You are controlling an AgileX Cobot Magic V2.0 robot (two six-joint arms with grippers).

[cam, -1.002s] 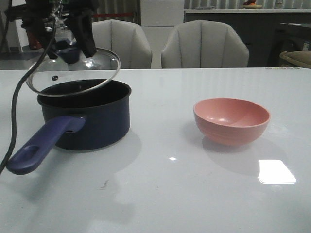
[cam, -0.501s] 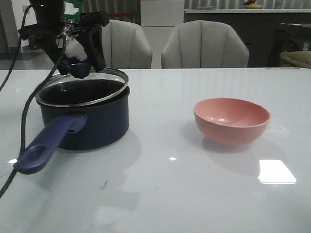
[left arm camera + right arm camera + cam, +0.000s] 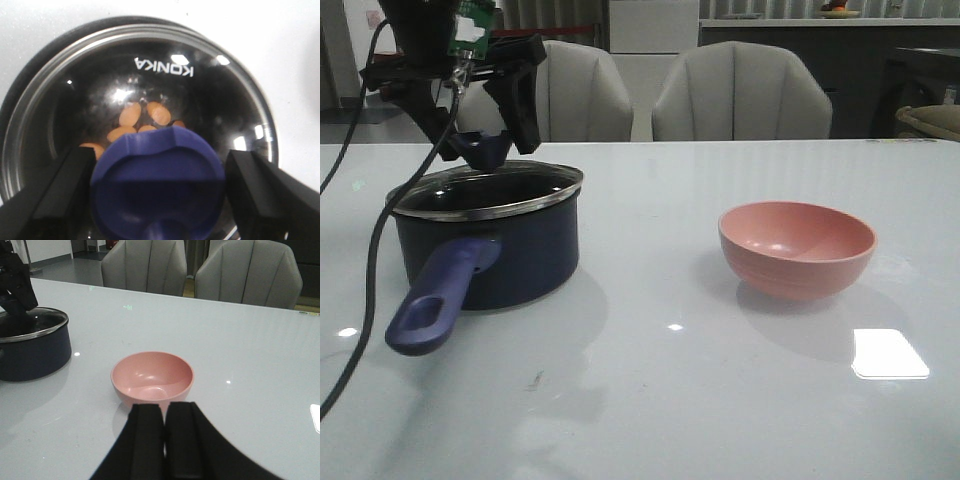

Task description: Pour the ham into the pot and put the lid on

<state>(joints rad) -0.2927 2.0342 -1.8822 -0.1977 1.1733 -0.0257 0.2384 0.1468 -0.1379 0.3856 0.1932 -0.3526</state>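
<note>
Change since a second ago: lid [image 3: 485,188] has come down from its tilted hover and now sits flat on the rim of the pot [image 3: 490,240]; pot handle has swung nearer and points more toward the near edge

Right gripper [image 3: 165,440]: nearest to me in its wrist view, my two fingers pressed together with nothing between them, hanging just on the near side of the pink bowl [image 3: 152,377]

Pink bowl: right of centre on the white table [image 3: 670,400], upright, nothing showing inside, well apart from the pot

Pot: left side of the table, long purple-blue handle [image 3: 438,297] reaching toward the near left

Lid: covers the pot, steel rim level with the pot's edge, glass showing the dark inside

Ham [image 3: 137,120]: several orange-yellow pieces lying on the pot bottom, seen through the glass under the knob

Left gripper [image 3: 480,120]: above the lid, my fingers [image 3: 55,192] stand apart on either side of the dark-blue knob [image 3: 157,185], with a gap on the right-hand finger's side; not clamped on it

Far: two grey chairs [image 3: 740,95] behind the table
</note>
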